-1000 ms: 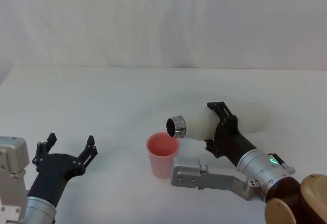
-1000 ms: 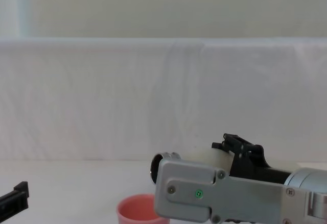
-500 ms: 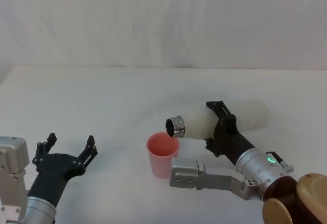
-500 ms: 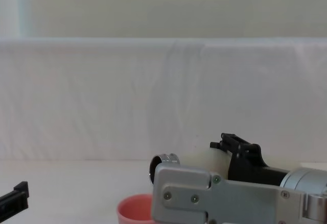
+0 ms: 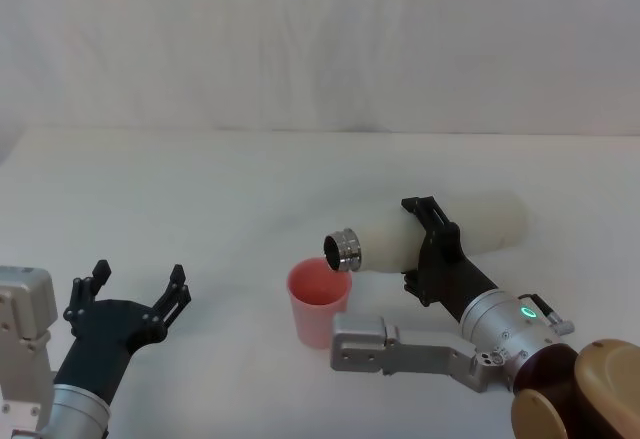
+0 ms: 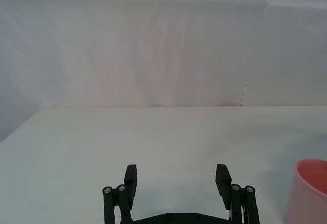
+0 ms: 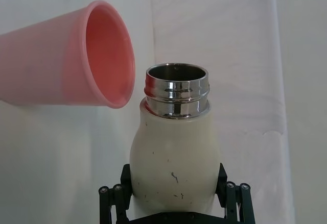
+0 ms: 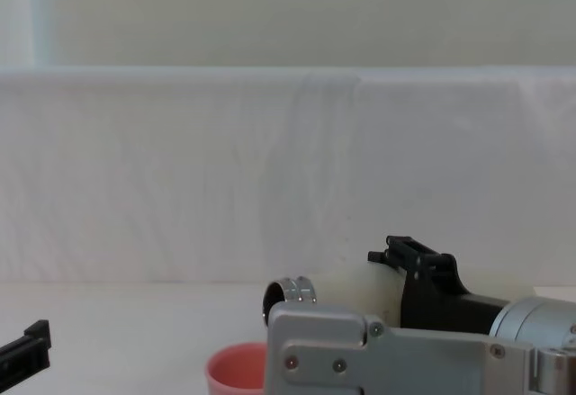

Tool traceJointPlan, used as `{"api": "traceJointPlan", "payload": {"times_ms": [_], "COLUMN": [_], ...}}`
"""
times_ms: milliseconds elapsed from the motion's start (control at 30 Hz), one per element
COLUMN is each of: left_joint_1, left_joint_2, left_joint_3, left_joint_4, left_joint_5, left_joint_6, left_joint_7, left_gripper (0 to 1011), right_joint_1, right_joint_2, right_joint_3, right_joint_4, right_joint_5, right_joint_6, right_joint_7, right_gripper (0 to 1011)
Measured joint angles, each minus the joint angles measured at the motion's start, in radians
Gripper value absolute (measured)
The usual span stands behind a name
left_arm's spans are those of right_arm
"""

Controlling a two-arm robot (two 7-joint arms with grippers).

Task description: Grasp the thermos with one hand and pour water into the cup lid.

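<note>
- The left gripper (image 5: 130, 294) hovers released, fingers spread, over the white table's (image 5: 200, 189) near left corner.
- The right gripper (image 5: 428, 249) clasps the thermos (image 5: 440, 231), tipped sideways.
- Its steel neck (image 5: 345, 249) hangs just over the cup lid (image 5: 318, 302), mid-table near the front edge.

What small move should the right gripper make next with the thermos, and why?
Probably tip the neck a little lower. The right gripper holds the thermos almost level, with its steel mouth just above the rim of the pink cup lid, and no water shows at the mouth. The left gripper rests open, apart.
</note>
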Motion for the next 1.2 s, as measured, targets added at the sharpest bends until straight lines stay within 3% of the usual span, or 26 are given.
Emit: {"api": "traceJointPlan", "payload": {"times_ms": [1200], "left_joint_1": [0.000], "left_joint_2": [0.000], "left_joint_3": [0.000], "left_joint_4": [0.000], "left_joint_5": [0.000], "left_joint_6": [0.000], "left_joint_7": [0.000], "left_gripper": [1001], "right_joint_1": [0.019], "right_joint_2": [0.012], "right_joint_3": [-0.021], "right_joint_4": [-0.002], "right_joint_5": [-0.054], "right_joint_6": [0.010], "right_joint_7": [0.011], "right_gripper": [958]}}
